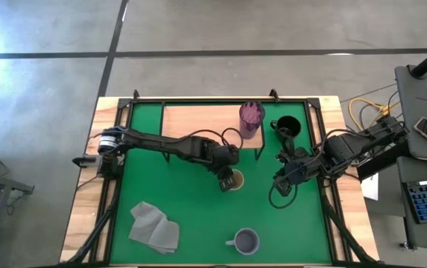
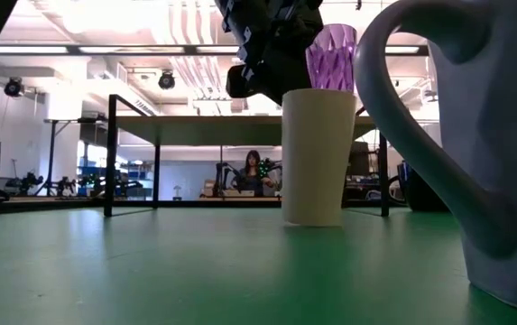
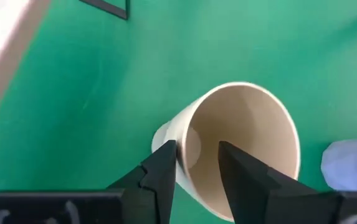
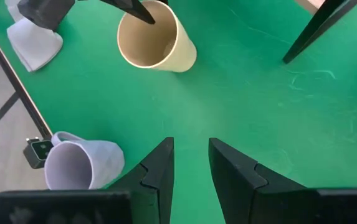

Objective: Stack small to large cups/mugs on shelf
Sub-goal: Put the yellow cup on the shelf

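Straddling the rim of the tan cup (image 3: 240, 149), the left tool (image 3: 197, 163) has one finger inside and one outside, parted, not pinching. Cup stands upright and empty on the green mat (image 1: 191, 193), just in front of the shelf (image 1: 198, 123). Right tool (image 4: 189, 163) waits nearby, part open, holding nothing. Purple tumbler (image 1: 251, 117) stands on the shelf.

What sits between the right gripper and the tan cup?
Nothing: in the right wrist view, only bare green mat lies between the right gripper and the tan cup; the high view agrees.
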`<state>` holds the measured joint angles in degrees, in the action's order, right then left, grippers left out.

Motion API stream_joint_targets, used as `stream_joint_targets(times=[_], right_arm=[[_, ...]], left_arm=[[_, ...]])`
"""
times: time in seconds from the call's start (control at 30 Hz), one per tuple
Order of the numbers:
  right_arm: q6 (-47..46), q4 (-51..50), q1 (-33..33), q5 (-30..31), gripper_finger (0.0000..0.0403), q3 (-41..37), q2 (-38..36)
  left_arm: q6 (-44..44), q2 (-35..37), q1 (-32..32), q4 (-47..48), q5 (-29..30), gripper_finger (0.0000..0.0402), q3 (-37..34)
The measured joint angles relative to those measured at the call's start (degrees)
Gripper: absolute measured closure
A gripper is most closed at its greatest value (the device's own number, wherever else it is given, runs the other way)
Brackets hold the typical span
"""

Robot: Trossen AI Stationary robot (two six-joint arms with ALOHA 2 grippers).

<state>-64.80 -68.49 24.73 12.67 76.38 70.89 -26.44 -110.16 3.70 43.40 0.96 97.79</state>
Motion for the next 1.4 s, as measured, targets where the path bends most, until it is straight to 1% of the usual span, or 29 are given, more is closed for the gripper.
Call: stream_joint_targets(times=[0.1,0.2,0.37,0.47,0.6,0.7,0.87,1.03,1.17,1.27,1.4], right_arm=[[-0.1,0.1,0.0,0.1,0.0309,0.0,0.0],[-0.1,0.9,-0.2,0.5,0.0309,0.0,0.1],[1.2,5.9,-2.0,0.5,0.0309,-0.3,1.7],[1.0,5.9,-3.7,0.7,0.0309,-0.2,3.8],[-1.9,6.3,-5.9,0.8,0.0309,-0.2,6.9],[-4.3,7.1,-6.6,-0.8,0.0305,-0.1,9.7],[-8.2,8.9,-6.6,-1.9,0.0287,0.8,13.9],[-11.0,13.5,-7.1,1.4,0.0284,3.2,17.9],[-14.2,13.7,-7.3,3.8,0.0284,5.6,22.1],[-16.1,13.3,-7.3,4.0,0.0284,7.6,25.1],[-18.0,13.1,-7.2,4.0,0.0284,9.6,28.5]], left_arm=[[0.0,1.2,0.0,1.7,1.3,0.0296,0.0],[-0.1,2.5,0.0,6.1,2.7,0.0296,-0.1],[-0.2,6.7,0.1,13.6,4.3,0.0296,-1.0],[-0.3,9.8,1.0,15.4,4.8,0.0296,-2.3],[-1.2,14.8,2.9,15.0,7.6,0.0297,-5.0],[-1.7,19.7,4.4,14.6,9.5,0.0297,-8.4],[-4.7,28.5,6.9,12.0,13.3,0.0297,-17.2],[-7.9,37.5,8.3,7.7,13.4,0.0297,-28.0],[-9.3,43.8,9.6,4.5,13.7,0.0297,-35.2],[-9.3,47.8,10.1,3.5,13.8,0.0297,-39.0],[-9.4,51.8,10.2,3.5,14.0,0.0297,-42.3]])
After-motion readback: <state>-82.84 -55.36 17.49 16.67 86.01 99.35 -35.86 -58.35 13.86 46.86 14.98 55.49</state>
